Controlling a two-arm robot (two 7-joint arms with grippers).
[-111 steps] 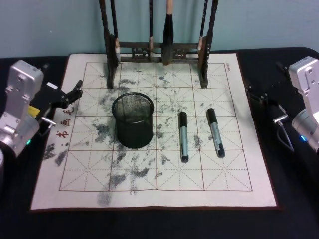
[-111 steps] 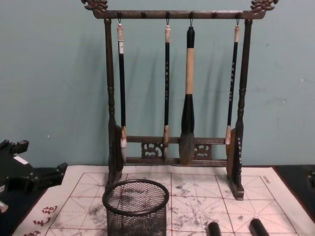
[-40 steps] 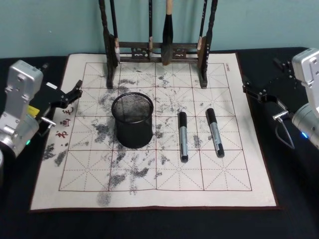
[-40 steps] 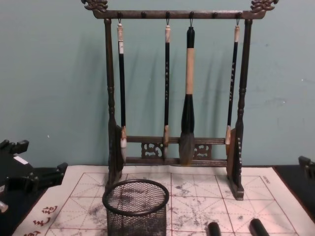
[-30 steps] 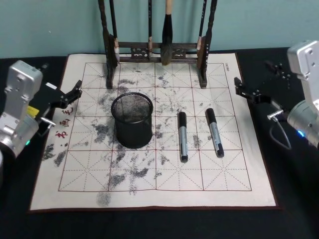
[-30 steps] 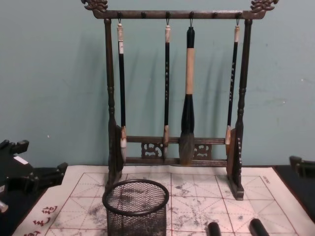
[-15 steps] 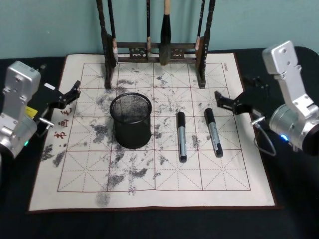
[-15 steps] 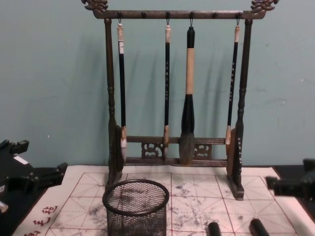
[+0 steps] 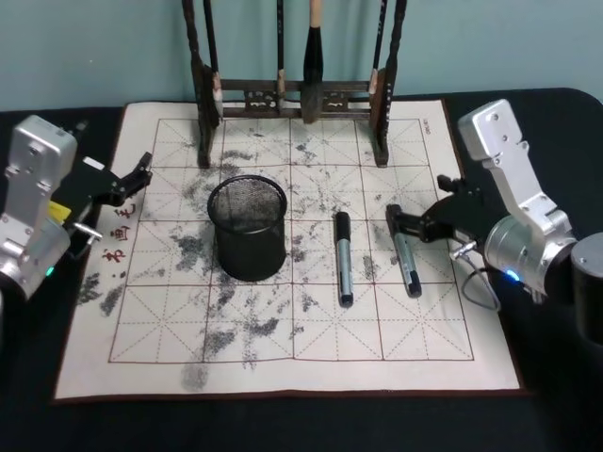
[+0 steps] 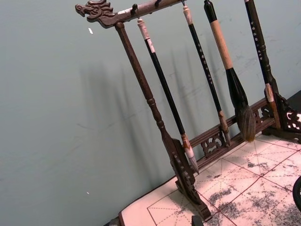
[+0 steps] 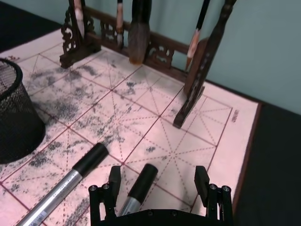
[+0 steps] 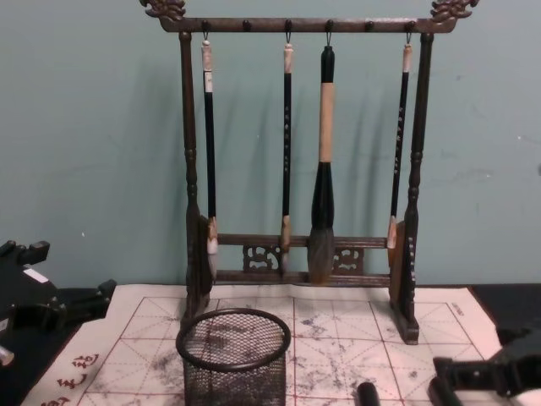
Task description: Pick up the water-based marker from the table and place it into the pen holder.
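Two grey water-based markers with black caps lie side by side on the white felt mat, one nearer the pen holder and one to its right. The pen holder is a short black mesh cup standing upright left of them. My right gripper hangs open just over the right marker's cap end. In the right wrist view the fingers straddle that marker, with the other marker beside it. My left gripper rests open at the mat's left edge.
A tall dark wooden rack of hanging calligraphy brushes stands along the mat's far edge, seen close in the chest view as the rack. The mat is ink-stained and gridded in red. Black tabletop surrounds it.
My right arm has swung in from the table's right side, leftward and down, until its open gripper is over the right marker. The left arm, markers and pen holder have not moved.
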